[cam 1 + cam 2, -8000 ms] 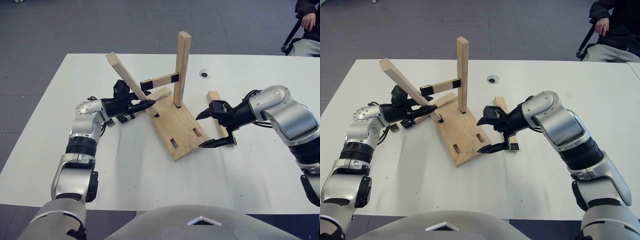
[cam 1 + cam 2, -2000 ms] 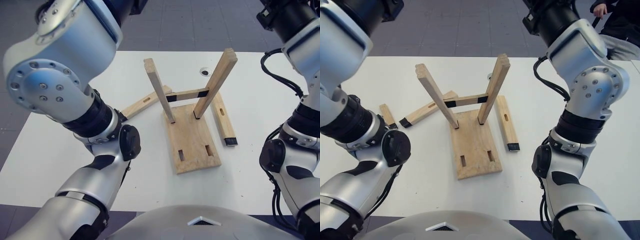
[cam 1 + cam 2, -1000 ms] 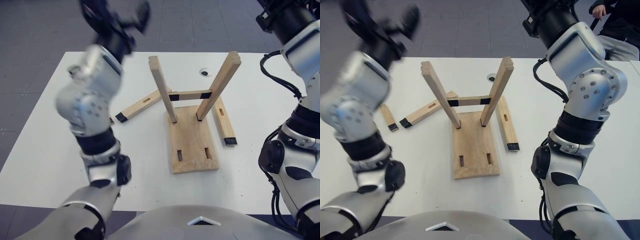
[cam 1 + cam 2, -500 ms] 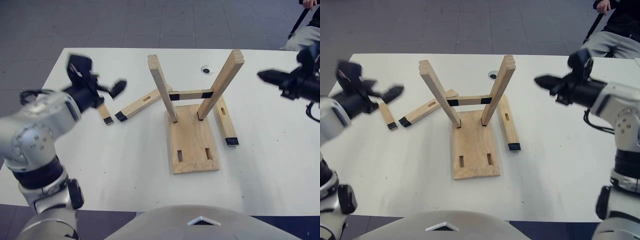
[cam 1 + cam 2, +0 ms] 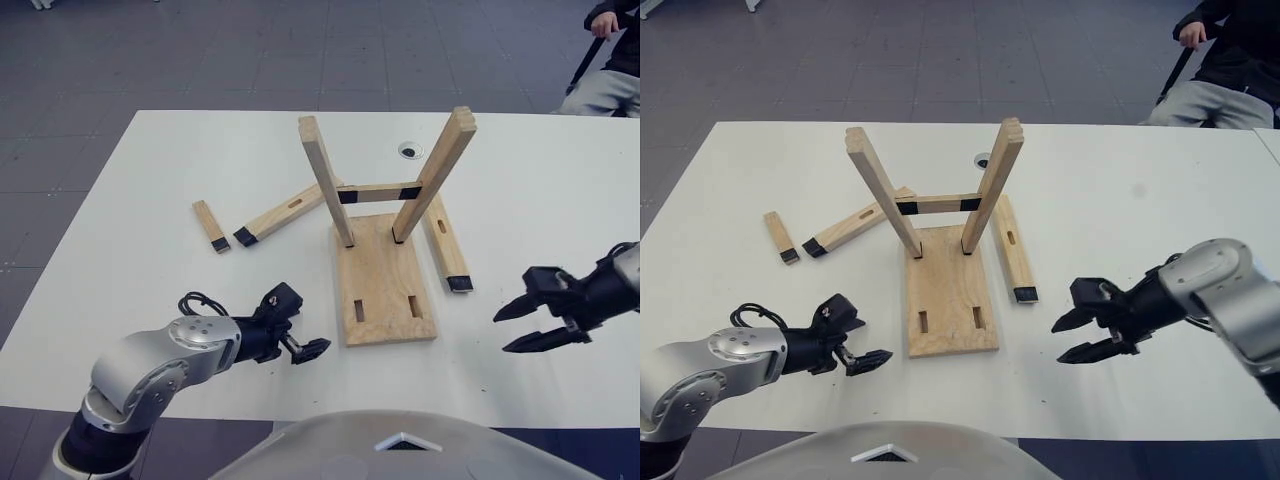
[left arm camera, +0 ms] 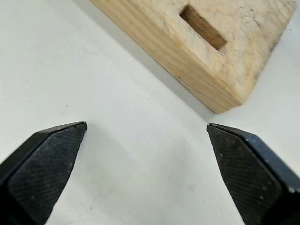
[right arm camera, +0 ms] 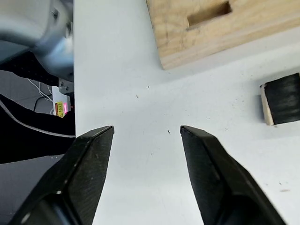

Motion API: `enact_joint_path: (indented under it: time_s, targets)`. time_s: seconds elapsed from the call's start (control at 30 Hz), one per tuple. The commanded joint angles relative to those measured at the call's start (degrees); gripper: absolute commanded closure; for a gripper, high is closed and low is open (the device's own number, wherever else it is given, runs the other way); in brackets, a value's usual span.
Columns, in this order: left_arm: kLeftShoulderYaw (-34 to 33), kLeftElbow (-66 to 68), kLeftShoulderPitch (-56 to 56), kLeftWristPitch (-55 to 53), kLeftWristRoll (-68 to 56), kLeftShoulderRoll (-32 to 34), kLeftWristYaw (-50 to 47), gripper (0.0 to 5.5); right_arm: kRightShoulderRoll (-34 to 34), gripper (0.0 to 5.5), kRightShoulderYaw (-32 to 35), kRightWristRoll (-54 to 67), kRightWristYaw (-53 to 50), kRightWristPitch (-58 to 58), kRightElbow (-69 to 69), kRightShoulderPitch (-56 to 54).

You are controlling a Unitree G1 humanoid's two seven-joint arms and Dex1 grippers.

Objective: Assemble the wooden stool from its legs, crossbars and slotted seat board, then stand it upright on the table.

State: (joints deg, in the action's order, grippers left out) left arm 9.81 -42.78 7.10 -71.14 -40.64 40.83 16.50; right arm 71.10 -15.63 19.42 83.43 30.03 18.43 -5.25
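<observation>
Left end effector [image 5: 305,325] and right end effector [image 5: 502,333], the first wide open, the second half open, flank the seat board [image 5: 385,290]; a nudge could topple its leaning legs [image 5: 325,180].

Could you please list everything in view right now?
Slotted wooden seat board: one, pale, flat mid-table.
Upright wooden legs: two, pale, in the board's far slots.
Black-ended wooden crossbar: one, joining the upright legs.
Loose black-tipped wooden legs: two, flat, either side of the board.
Short black-tipped wooden bar: one, far left.
Round cable hole: one, dark, behind the legs.
White table: one, under everything.
Left gripper: black, fingers open, near the board's near-left corner.
Right gripper: black, fingers open, right of the board.
</observation>
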Motion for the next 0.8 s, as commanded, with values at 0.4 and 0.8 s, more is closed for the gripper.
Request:
enact_joint_path:
  time_s: [0.4, 0.8]
  targets:
    - [6.9, 11.4, -7.1, 7.4, 14.2, -6.3, -2.0, 0.72, -23.1, 2.32, -13.5, -18.3, -14.2, -7.6, -9.8, -5.2]
    - [2.2, 16.4, -12.3, 8.2, 17.5, -10.9, -0.8, 0.72, -38.6, 2.32, -8.9, -19.9, -27.1, -6.2, -27.5, -18.6]
